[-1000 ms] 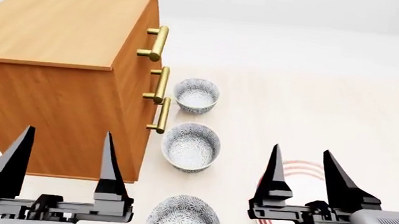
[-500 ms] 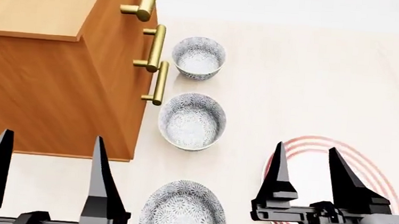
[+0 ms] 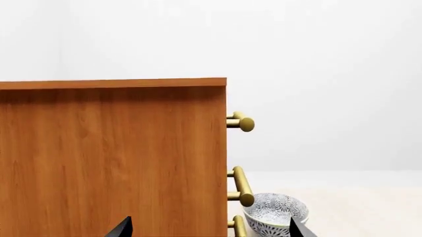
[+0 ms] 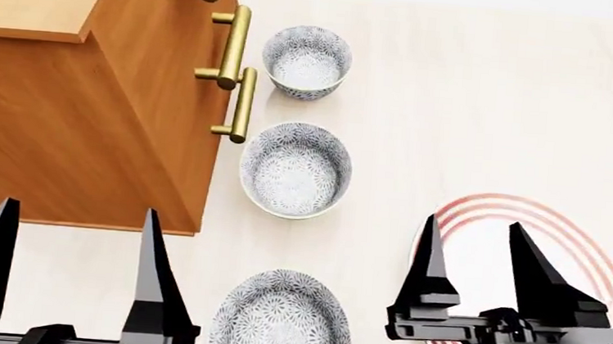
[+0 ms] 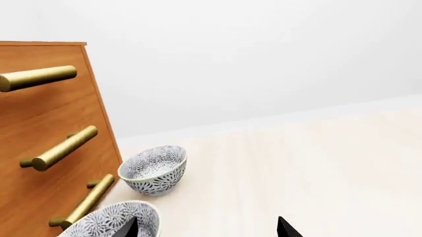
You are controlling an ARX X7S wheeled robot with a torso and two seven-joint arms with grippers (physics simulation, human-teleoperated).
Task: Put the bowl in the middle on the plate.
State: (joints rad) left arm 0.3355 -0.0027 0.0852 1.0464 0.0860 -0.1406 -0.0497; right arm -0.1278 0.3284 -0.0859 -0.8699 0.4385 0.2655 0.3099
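Progress is nil as far as the frames show: the bowl [image 4: 296,169] sits mid-frame on the bench [image 4: 488,96], untouched, well apart from the plate [image 4: 591,252] at lower right. Both the left hand [image 4: 70,260] and right hand [image 4: 476,272] hang spread and empty. Two look-alike bowls, the far bowl [image 4: 306,61] and near bowl [image 4: 281,322], flank it; the wooden cabinet [image 4: 81,113] with its brass handles [image 4: 231,84] crowds its left.

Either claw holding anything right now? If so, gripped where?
Nothing held. Left claw and right claw both stand open and empty, short of the small flower-patterned middle bowl.
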